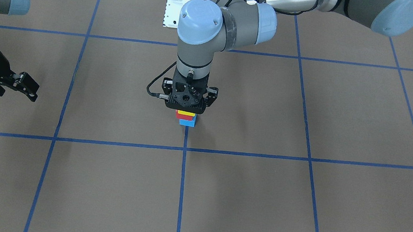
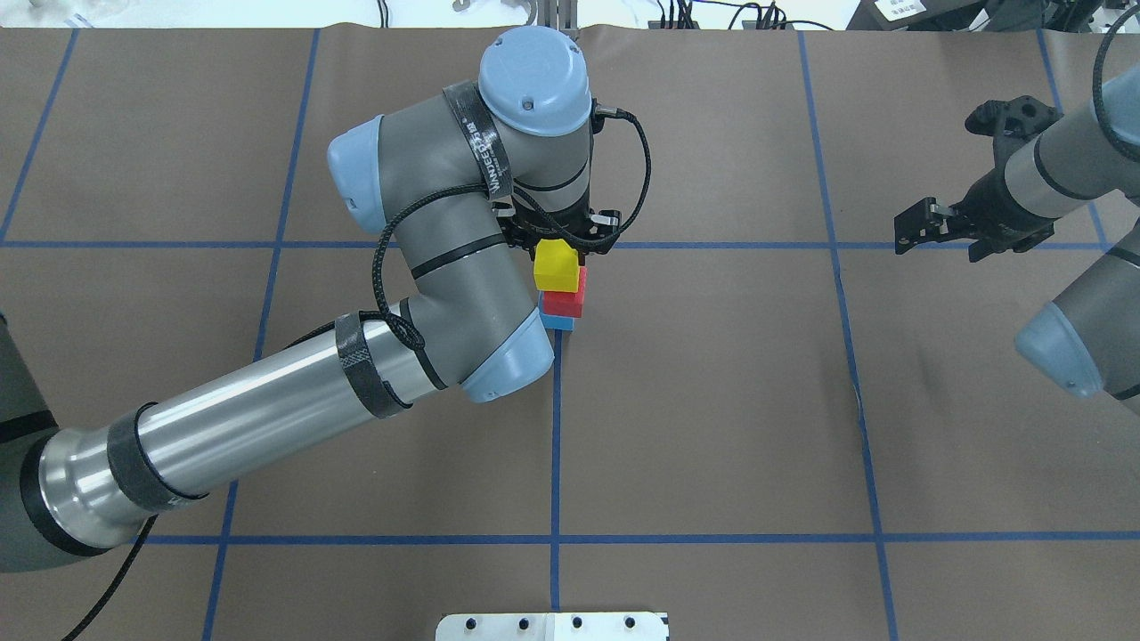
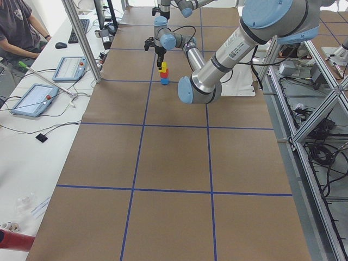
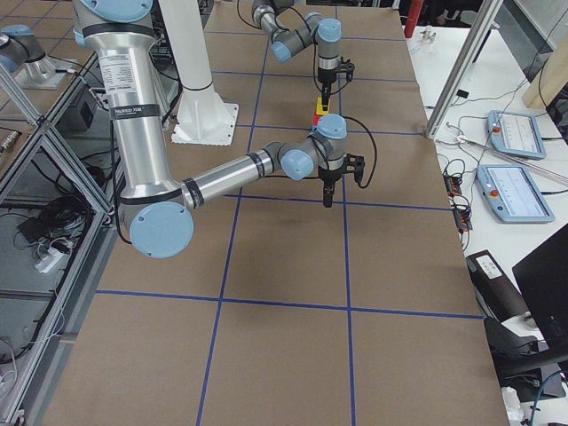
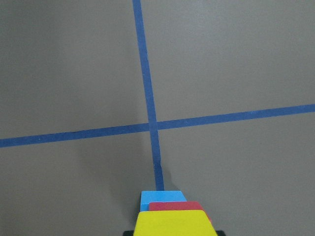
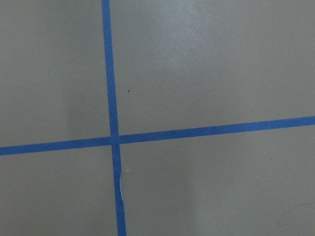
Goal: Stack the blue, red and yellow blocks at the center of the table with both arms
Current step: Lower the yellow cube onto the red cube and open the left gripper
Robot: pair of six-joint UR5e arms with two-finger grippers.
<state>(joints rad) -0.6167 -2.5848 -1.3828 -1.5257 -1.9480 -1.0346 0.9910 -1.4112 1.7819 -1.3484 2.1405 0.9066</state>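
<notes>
We record a brown worktop (image 2: 712, 401) gridded with blue tape (image 2: 555, 445). The left arm (image 2: 267, 401) reaches to centre, its hand (image 1: 188, 102) directly over the stack; its fingers grip the top block. The right arm (image 2: 1069, 169) stands well apart, its hand (image 1: 15, 88) spread wide and empty. The yellow block (image 2: 556, 265) sits on the red block (image 2: 565, 304), which sits on the blue block (image 2: 559, 322), the stack resting on a tape line near a crossing.
</notes>
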